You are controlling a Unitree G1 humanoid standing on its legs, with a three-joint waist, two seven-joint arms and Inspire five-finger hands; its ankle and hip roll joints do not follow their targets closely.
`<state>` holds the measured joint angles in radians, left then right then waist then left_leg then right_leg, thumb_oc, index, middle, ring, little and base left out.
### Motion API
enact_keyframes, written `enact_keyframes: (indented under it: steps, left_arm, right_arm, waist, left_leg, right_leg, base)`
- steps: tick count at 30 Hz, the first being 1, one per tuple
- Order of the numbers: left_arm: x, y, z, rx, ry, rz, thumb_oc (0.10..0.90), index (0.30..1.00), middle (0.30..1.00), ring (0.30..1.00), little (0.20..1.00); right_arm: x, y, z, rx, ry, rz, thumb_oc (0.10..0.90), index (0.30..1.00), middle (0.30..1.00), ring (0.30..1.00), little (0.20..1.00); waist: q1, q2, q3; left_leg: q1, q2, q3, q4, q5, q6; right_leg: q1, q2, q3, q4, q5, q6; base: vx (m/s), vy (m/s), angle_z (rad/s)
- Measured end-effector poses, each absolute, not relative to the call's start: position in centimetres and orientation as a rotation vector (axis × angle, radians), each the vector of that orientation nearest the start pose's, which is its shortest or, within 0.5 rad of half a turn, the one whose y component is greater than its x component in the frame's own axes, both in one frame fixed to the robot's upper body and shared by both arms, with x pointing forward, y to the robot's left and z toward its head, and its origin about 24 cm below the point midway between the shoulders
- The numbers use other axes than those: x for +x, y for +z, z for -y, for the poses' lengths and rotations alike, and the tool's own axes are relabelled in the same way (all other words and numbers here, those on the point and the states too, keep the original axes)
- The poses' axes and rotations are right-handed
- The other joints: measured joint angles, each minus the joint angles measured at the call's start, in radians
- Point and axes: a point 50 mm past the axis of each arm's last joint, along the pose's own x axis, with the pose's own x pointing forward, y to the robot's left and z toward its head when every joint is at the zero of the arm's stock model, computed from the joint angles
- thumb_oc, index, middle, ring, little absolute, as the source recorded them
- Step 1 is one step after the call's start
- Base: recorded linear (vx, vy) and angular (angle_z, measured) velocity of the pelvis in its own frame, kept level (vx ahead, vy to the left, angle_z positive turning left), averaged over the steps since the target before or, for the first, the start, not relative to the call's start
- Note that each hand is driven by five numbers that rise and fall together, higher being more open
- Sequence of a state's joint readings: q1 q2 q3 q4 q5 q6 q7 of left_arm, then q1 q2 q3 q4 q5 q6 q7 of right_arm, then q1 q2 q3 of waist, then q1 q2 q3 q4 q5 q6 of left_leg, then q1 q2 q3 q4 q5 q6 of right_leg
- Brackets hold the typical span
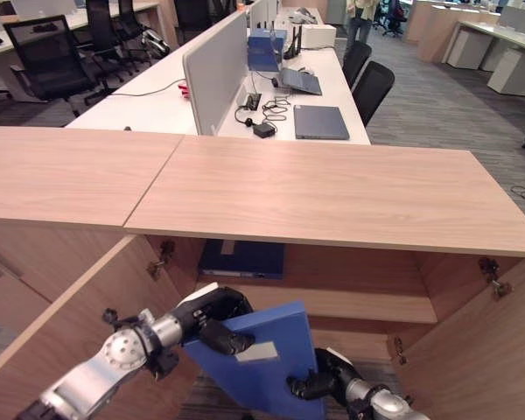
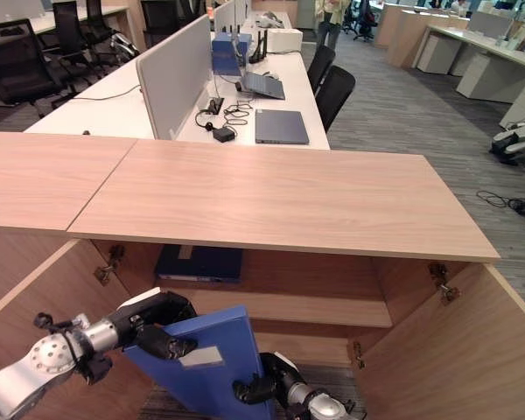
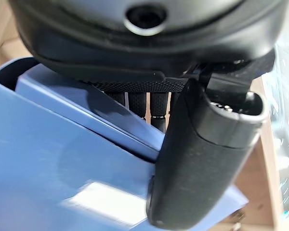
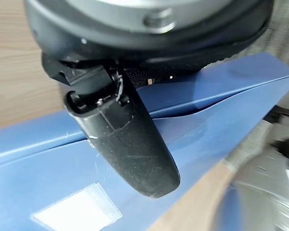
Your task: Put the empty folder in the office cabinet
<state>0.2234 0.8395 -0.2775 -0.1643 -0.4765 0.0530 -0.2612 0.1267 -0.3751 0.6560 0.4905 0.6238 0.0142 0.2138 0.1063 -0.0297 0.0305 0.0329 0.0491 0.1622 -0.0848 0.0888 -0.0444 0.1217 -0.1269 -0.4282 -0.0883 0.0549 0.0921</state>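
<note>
Blue and stiff, the folder (image 1: 258, 363) is up in front of the open cabinet (image 1: 350, 302), tilted, below the level of the shelf (image 1: 359, 306), and we have both robot hands on it. Our left robot hand (image 1: 212, 319) has the upper corner, thumb pressed on the front cover near the white label (image 1: 255, 352), fingers curled behind the edge. Our right robot hand (image 1: 319, 378) clamps the lower right edge, thumb on the face, fingers wrapped round the back. We'd judge this an easy load: empty, so light, and rigid enough to keep its shape. But the cover looks smooth, and the wrist views show its boards gaping slightly, so we want the pinch on the closed edges, not on one loose flap. Inside, a dark blue folder (image 1: 242, 258) already lies flat on the shelf at the left; there's room beside it. Both doors (image 1: 87, 324) stand wide.
</note>
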Motion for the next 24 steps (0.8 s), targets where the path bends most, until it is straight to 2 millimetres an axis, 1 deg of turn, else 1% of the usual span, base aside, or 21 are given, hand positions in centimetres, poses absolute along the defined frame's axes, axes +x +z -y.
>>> enact_keyframes:
  steps: [1,2,3,4,5,6,7,8,9,10,12,13,15,18,20,21,22,23,24]
  left_arm:
    - [18.9,3.0,-21.5,0.190,-0.518,-0.326,0.800,0.900,0.900,0.900,0.900]
    - [18.9,2.8,-21.6,0.074,-0.448,-0.276,0.800,0.900,0.900,0.900,0.900]
    - [19.2,2.6,-21.5,0.000,-0.399,-0.256,0.800,0.900,0.900,0.900,0.900]
    - [19.4,2.3,-21.7,-0.069,-0.317,-0.231,0.800,0.900,0.900,0.900,0.900]
    - [19.2,2.1,-22.1,-0.092,-0.260,-0.216,0.800,0.900,0.900,0.900,0.900]
    - [18.7,1.6,-22.9,-0.107,-0.182,-0.213,0.800,0.900,0.900,0.900,0.900]
    - [17.9,0.2,-23.8,-0.090,-0.104,-0.270,0.800,0.900,0.900,0.900,0.900]
    - [17.5,-0.6,-24.2,-0.083,-0.076,-0.306,0.800,0.900,0.900,0.900,0.900]
    - [16.4,-2.2,-24.9,-0.069,-0.006,-0.381,0.800,0.900,0.900,0.900,0.900]
    - [15.5,-3.3,-25.3,-0.070,0.058,-0.434,0.800,0.900,0.900,0.900,0.900]
    - [14.1,-4.6,-25.7,-0.062,0.119,-0.515,0.800,0.900,0.900,0.900,0.900]
    - [13.3,-5.3,-25.8,-0.074,0.155,-0.550,0.800,0.900,0.900,0.900,0.900]
    - [12.3,-5.9,-25.9,-0.077,0.178,-0.598,0.800,0.900,0.900,0.900,0.900]
    - [12.2,-6.2,-25.8,-0.092,0.203,-0.605,0.800,0.900,0.900,0.900,0.900]
    - [12.4,-6.5,-25.5,-0.130,0.213,-0.604,0.800,0.900,0.900,0.900,0.900]
    - [12.4,-6.8,-25.0,-0.230,0.246,-0.598,0.800,0.900,0.900,0.900,0.900]
    - [12.6,-7.2,-24.5,-0.326,0.281,-0.593,0.800,0.900,0.900,0.900,0.900]
    - [12.7,-7.4,-24.0,-0.375,0.290,-0.592,0.800,0.900,0.900,0.900,0.900]
    - [13.0,-7.6,-23.3,-0.428,0.301,-0.591,0.800,0.900,0.900,0.900,0.900]
  right_arm:
    - [12.8,-11.0,13.6,0.210,0.478,-0.855,0.400,0.300,0.300,0.300,0.300]
    - [13.1,-10.9,13.9,0.213,0.470,-0.841,0.400,0.300,0.300,0.300,0.300]
    - [13.2,-10.9,14.1,0.211,0.464,-0.841,0.400,0.300,0.300,0.300,0.300]
    - [13.2,-11.0,14.6,0.206,0.451,-0.845,0.400,0.300,0.300,0.300,0.300]
    - [13.3,-11.0,14.8,0.203,0.439,-0.836,0.400,0.300,0.300,0.300,0.300]
    - [13.6,-10.9,15.1,0.200,0.413,-0.819,0.400,0.300,0.300,0.300,0.300]
    - [14.0,-10.7,15.8,0.171,0.396,-0.806,0.400,0.300,0.300,0.300,0.300]
    - [14.1,-10.7,16.1,0.146,0.393,-0.802,0.400,0.300,0.300,0.300,0.300]
    - [14.1,-10.9,16.8,0.095,0.381,-0.809,0.400,0.300,0.300,0.300,0.300]
    - [14.0,-11.1,17.3,0.065,0.369,-0.826,0.400,0.300,0.300,0.300,0.300]
    - [13.5,-11.7,18.0,0.010,0.357,-0.868,0.400,0.300,0.300,0.300,0.300]
    - [13.6,-11.8,18.3,-0.035,0.349,-0.876,0.400,0.300,0.300,0.300,0.300]
    - [14.0,-11.7,18.4,-0.111,0.370,-0.877,0.400,0.300,0.300,0.300,0.300]
    - [14.5,-11.7,18.3,-0.176,0.397,-0.872,0.400,0.300,0.300,0.300,0.300]
    - [14.3,-12.1,18.4,-0.171,0.382,-0.893,0.400,0.300,0.300,0.300,0.300]
    - [14.3,-12.3,18.2,-0.147,0.359,-0.900,0.400,0.300,0.300,0.300,0.300]
    - [14.3,-12.7,18.4,-0.095,0.297,-0.920,0.400,0.300,0.300,0.300,0.300]
    - [14.2,-13.0,18.3,-0.040,0.249,-0.935,0.400,0.300,0.300,0.300,0.300]
    - [14.2,-13.3,18.3,0.058,0.170,-0.952,0.400,0.300,0.300,0.300,0.300]
  waist:
    - [0.003,-0.005,-0.003]
    - [-0.002,-0.005,-0.008]
    - [-0.003,-0.008,-0.010]
    - [-0.001,-0.015,-0.014]
    - [-0.002,-0.016,-0.016]
    - [-0.015,-0.014,-0.015]
    - [-0.025,-0.013,-0.017]
    - [-0.026,-0.010,-0.017]
    - [-0.025,-0.009,-0.017]
    - [-0.024,-0.009,-0.018]
    - [-0.019,-0.013,-0.019]
    - [-0.018,-0.013,-0.018]
    - [-0.016,-0.012,-0.018]
    - [-0.015,-0.009,-0.016]
    - [-0.016,-0.007,-0.016]
    - [-0.018,-0.005,-0.016]
    - [-0.019,-0.002,-0.015]
    - [-0.019,0.000,-0.015]
    - [-0.020,0.001,-0.014]
  left_leg:
    - [-0.006,0.000,-0.002,0.000,0.002,0.003]
    - [-0.009,0.001,-0.002,0.001,0.003,0.004]
    - [-0.011,0.001,-0.003,0.000,0.003,0.005]
    - [-0.014,0.000,-0.006,0.000,0.002,0.002]
    - [-0.014,0.002,-0.006,0.000,0.001,0.000]
    - [-0.014,0.002,-0.003,0.000,-0.001,-0.001]
    - [-0.016,0.003,-0.005,0.000,-0.002,0.000]
    - [-0.015,0.003,-0.003,0.000,-0.002,0.000]
    - [-0.016,0.003,-0.002,0.000,-0.003,0.002]
    - [-0.015,0.002,-0.002,0.000,-0.004,0.004]
    - [-0.023,0.002,-0.002,0.000,-0.002,0.007]
    - [-0.029,0.000,-0.002,0.003,0.004,0.016]
    - [-0.030,-0.001,-0.003,0.004,0.006,0.018]
    - [-0.029,-0.001,-0.004,0.004,0.006,0.018]
    - [-0.028,-0.001,-0.004,0.004,0.006,0.018]
    - [-0.029,-0.001,-0.004,0.004,0.006,0.018]
    - [-0.029,-0.001,-0.005,0.004,0.006,0.018]
    - [-0.029,-0.001,-0.006,0.004,0.007,0.018]
    - [-0.031,-0.001,-0.008,0.001,0.008,0.017]
  right_leg:
    - [-0.003,0.001,-0.004,0.001,-0.001,0.001]
    - [-0.008,0.000,-0.003,-0.001,-0.003,0.004]
    - [-0.008,0.001,-0.004,-0.002,-0.003,0.004]
    - [-0.008,0.003,-0.007,0.000,-0.003,0.004]
    - [-0.008,0.003,-0.007,0.001,-0.004,0.004]
    - [-0.009,0.001,-0.002,0.000,-0.004,0.004]
    - [-0.009,0.001,-0.004,0.001,-0.004,0.004]
    - [-0.010,0.000,-0.003,0.000,-0.004,0.004]
    - [-0.011,-0.002,-0.003,0.000,-0.004,0.004]
    - [-0.015,-0.003,-0.002,-0.003,-0.004,0.004]
    - [-0.022,-0.003,-0.003,-0.006,-0.004,0.004]
    - [-0.027,-0.003,-0.004,-0.006,-0.003,0.004]
    - [-0.028,-0.001,-0.005,-0.006,0.001,0.000]
    - [-0.027,-0.001,-0.006,-0.006,0.000,0.002]
    - [-0.026,-0.001,-0.007,-0.006,-0.001,0.003]
    - [-0.027,-0.001,-0.007,-0.006,-0.003,0.006]
    - [-0.026,-0.001,-0.008,-0.006,-0.002,0.006]
    - [-0.026,0.000,-0.009,-0.006,-0.002,0.006]
    - [-0.026,-0.001,-0.016,-0.006,-0.002,0.006]
  base:
    - [0.00,0.000,0.00]
    - [-0.01,-0.019,0.03]
    - [0.00,-0.018,0.04]
    - [0.00,-0.011,0.04]
    - [0.00,0.000,0.00]
    - [0.00,-0.005,-0.04]
    - [0.00,-0.007,-0.05]
    - [0.00,0.000,0.00]
    - [0.00,0.000,0.00]
    - [0.00,0.000,0.00]
    - [0.00,0.000,0.00]
    - [0.00,-0.003,0.04]
    - [0.00,-0.002,0.02]
    - [0.00,0.000,0.00]
    - [0.00,0.000,0.00]
    - [0.00,0.000,0.00]
    - [0.00,0.000,0.00]
    - [-0.02,-0.001,0.04]
    - [-0.02,-0.003,0.05]
